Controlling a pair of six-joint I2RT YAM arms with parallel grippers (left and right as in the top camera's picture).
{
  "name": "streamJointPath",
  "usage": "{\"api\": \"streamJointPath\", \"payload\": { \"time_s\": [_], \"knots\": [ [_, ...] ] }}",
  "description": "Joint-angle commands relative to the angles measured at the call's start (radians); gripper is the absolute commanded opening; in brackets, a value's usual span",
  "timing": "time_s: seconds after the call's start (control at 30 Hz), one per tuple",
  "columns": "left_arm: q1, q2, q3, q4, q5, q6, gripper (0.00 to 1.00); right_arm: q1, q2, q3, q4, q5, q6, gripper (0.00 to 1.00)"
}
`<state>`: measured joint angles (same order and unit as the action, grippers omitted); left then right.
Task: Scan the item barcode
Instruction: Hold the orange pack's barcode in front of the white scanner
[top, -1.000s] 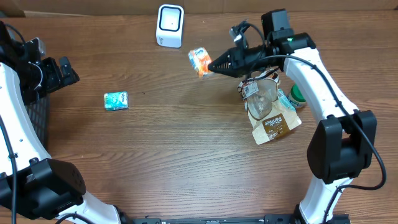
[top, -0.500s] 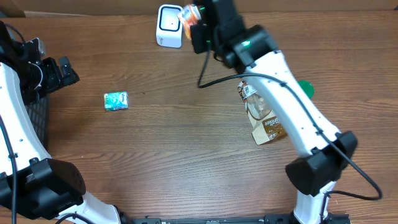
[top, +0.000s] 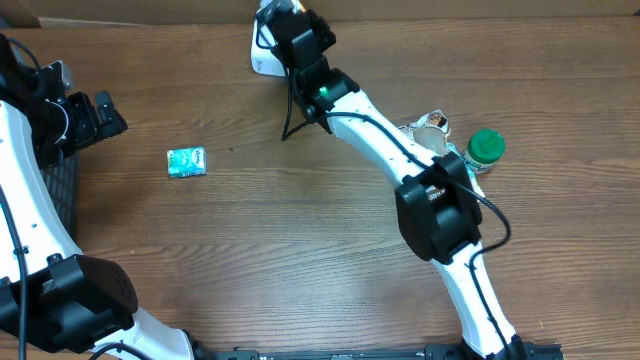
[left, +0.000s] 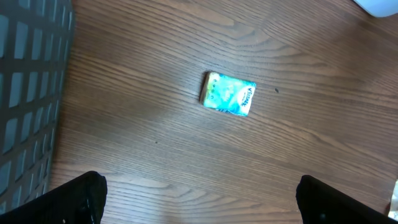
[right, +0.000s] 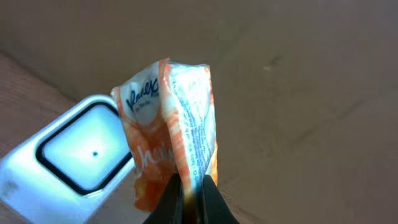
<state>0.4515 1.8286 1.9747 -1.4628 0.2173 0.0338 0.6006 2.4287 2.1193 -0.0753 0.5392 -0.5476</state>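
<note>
Nearest in, the teal packet lies flat on the open bench, on its own, with the dark mesh basket off at the left edge. Over on the right, a green-capped bottle sits just beside the right arm. The left tool hovers out at the left side, jaws spread wide, nothing in them. And at the far edge, here's the action: the right tool is pinched tight on the bottom of the orange tissue packet, holding it upright close by the window of the white scanner.
</note>
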Motion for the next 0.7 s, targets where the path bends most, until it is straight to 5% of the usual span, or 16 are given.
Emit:
{"api": "streamJointPath", "payload": {
  "time_s": [0.0, 0.17, 0.67],
  "knots": [
    [-0.007, -0.003, 0.002, 0.001, 0.012, 0.019, 1.00, 0.004, 0.072, 0.011, 0.089, -0.020, -0.237, 0.04],
    [-0.007, -0.003, 0.002, 0.001, 0.012, 0.019, 1.00, 0.006, 0.124, 0.008, 0.131, -0.055, -0.345, 0.04],
    [-0.007, -0.003, 0.002, 0.001, 0.012, 0.019, 1.00, 0.048, 0.069, 0.008, 0.130, -0.016, -0.311, 0.04]
  ]
}}
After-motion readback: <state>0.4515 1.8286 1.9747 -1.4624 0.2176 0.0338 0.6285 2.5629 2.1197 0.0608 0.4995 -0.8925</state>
